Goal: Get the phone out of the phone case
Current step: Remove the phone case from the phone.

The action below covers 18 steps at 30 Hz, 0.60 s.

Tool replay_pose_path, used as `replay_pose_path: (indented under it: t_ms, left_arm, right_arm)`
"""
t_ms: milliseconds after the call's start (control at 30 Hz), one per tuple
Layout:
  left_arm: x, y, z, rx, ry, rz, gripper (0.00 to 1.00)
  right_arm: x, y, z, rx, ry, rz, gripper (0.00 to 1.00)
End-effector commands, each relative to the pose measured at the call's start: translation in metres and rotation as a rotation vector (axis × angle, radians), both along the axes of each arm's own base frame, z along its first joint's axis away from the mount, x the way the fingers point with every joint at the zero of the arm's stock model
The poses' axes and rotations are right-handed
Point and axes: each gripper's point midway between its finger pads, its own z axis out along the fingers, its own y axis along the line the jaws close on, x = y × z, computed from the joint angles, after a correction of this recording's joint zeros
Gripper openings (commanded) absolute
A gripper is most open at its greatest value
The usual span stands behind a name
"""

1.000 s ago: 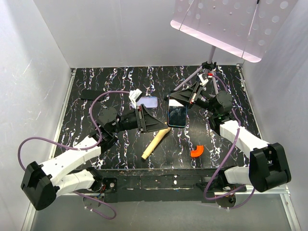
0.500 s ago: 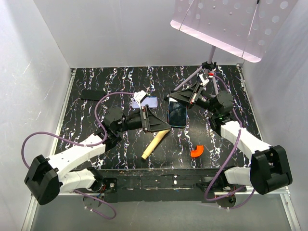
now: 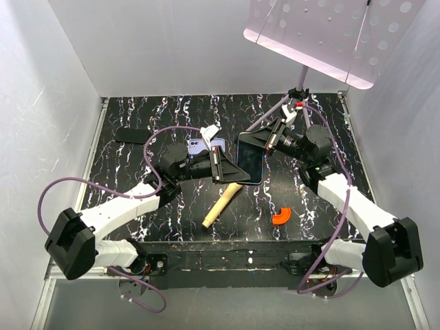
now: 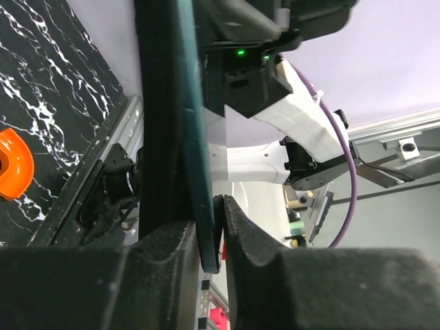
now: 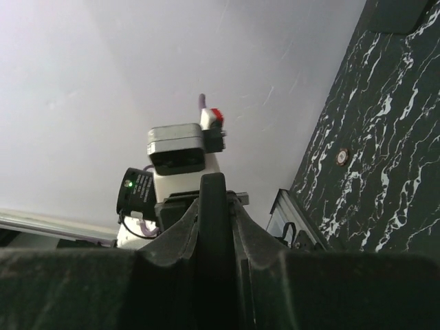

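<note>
Most of the job still lies ahead of us. The phone (image 3: 250,165) is still in its shell and looks held up off the table (image 3: 172,113), over the middle, screen face tilted toward the overhead camera. Another phone, a lavender one, lies flat on the marbled top just behind and to the left of it, clearly apart from the phone. Its camera lens end shows and the left arm's wrist hides part of the rest. We can't spot any lavender around the phone's rim, and the left wrist view only shows a dark teal edge.

Both tools have hold of it. The left gripper (image 3: 232,172) is pinched on the phone's left long edge. Its wrist camera sees the slab edge-on, wedged between the two fingers (image 4: 254,240) with no gap on either side. The right gripper (image 3: 253,144) is clamped on the far short edge. In its own view the thin dark slab runs straight up between the fingers (image 5: 175,240), which press on both faces.

What's left, as we read it, is the main work: pulling the phone and its case apart. Closer to the arm bases, a wooden stick (image 3: 221,201) and an orange curved piece (image 3: 280,217) lie on the table, with neither gripper on them.
</note>
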Motion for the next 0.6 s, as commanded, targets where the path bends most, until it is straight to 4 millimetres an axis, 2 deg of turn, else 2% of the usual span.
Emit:
replay_pose_path:
  t_ms: [0, 67, 133, 200, 267, 333, 400, 467, 567]
  left_arm:
    - [0.011, -0.008, 0.023, -0.061, -0.085, 0.01, 0.08]
    - [0.013, -0.008, 0.023, -0.08, -0.075, 0.007, 0.0]
    - [0.014, -0.005, 0.027, -0.102, -0.075, 0.011, 0.0]
    - [0.017, -0.001, 0.033, -0.124, -0.087, 0.025, 0.0]
    - [0.018, 0.003, 0.043, -0.141, -0.107, 0.037, 0.0]
    - [0.02, 0.007, 0.051, -0.15, -0.125, 0.05, 0.0]
    - [0.022, 0.01, 0.056, -0.151, -0.135, 0.061, 0.0]
    - [0.025, 0.014, 0.063, -0.162, -0.147, 0.071, 0.0]
    - [0.029, 0.019, 0.071, -0.179, -0.154, 0.089, 0.0]
  right_arm:
    - [-0.033, 0.003, 0.035, -0.076, -0.17, 0.062, 0.01]
    - [-0.038, 0.001, 0.036, -0.097, -0.193, 0.074, 0.01]
    - [-0.044, 0.001, 0.034, -0.125, -0.207, 0.105, 0.03]
    - [-0.046, 0.001, 0.026, -0.171, -0.209, 0.129, 0.19]
    - [-0.049, -0.002, 0.02, -0.209, -0.2, 0.143, 0.4]
    - [-0.054, -0.008, 0.022, -0.224, -0.222, 0.14, 0.59]
    - [-0.059, -0.016, 0.031, -0.232, -0.256, 0.12, 0.71]
    - [-0.063, -0.025, 0.037, -0.242, -0.284, 0.089, 0.78]
    - [-0.07, -0.037, 0.041, -0.27, -0.305, 0.044, 0.8]
